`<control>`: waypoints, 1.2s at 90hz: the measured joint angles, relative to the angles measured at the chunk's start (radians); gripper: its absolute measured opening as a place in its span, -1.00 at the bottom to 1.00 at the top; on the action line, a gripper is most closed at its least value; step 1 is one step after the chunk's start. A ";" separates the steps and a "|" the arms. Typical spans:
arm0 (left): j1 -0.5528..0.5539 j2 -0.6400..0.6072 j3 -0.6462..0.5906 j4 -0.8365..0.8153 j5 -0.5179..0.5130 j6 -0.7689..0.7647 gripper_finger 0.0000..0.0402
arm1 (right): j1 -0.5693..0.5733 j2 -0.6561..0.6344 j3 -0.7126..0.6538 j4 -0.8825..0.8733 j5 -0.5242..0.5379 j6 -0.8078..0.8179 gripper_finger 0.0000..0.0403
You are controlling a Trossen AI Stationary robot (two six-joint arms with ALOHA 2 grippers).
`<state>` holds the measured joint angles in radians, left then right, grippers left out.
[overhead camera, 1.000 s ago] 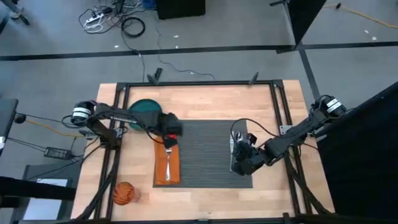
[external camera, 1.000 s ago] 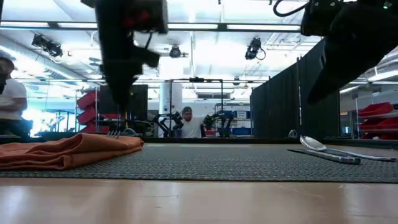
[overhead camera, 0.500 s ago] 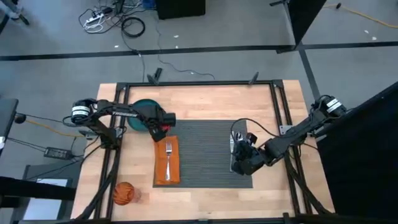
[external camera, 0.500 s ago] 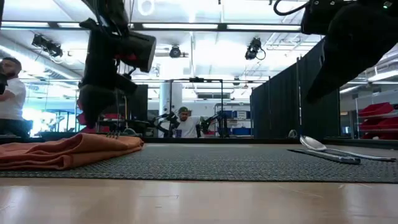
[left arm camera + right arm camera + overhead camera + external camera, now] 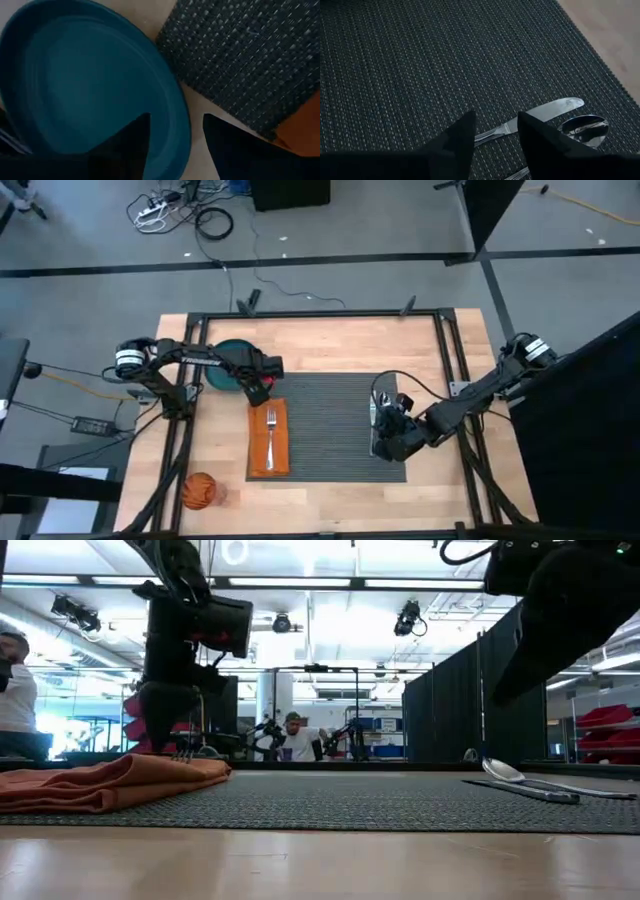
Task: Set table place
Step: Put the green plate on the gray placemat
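Left gripper (image 5: 172,137), fingers spread, hovers over the round teal plate's (image 5: 228,357) right rim, far-left on the light wood surface (image 5: 330,340); right gripper (image 5: 495,130), released, hovers above the silver knife (image 5: 540,114).

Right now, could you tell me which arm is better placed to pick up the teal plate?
The left. Its gripper hovers beside the teal plate, fingers open over its rim. The right gripper waits across the placemat, above the knife and spoon.

fork (image 5: 270,434) on napkin (image 5: 269,444), plate (image 5: 226,355) off placemat (image 5: 338,423)
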<state>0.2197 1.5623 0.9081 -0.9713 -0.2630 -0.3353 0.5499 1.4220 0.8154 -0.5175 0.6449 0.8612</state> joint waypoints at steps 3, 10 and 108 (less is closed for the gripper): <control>0.002 0.000 -0.014 0.008 0.000 0.001 -0.16 | 0.000 0.000 0.000 0.000 0.000 0.000 -0.39; 0.004 0.000 -0.050 0.026 -0.011 0.007 -0.16 | 0.000 0.000 0.000 0.000 0.000 0.000 -0.39; -0.275 0.001 0.236 0.038 -0.139 0.096 -1.00 | 0.000 0.001 0.000 -0.024 -0.034 -0.018 -0.41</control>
<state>-0.0552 1.5635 1.1442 -0.9330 -0.4025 -0.2394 0.5503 1.4227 0.8154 -0.5415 0.6105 0.8433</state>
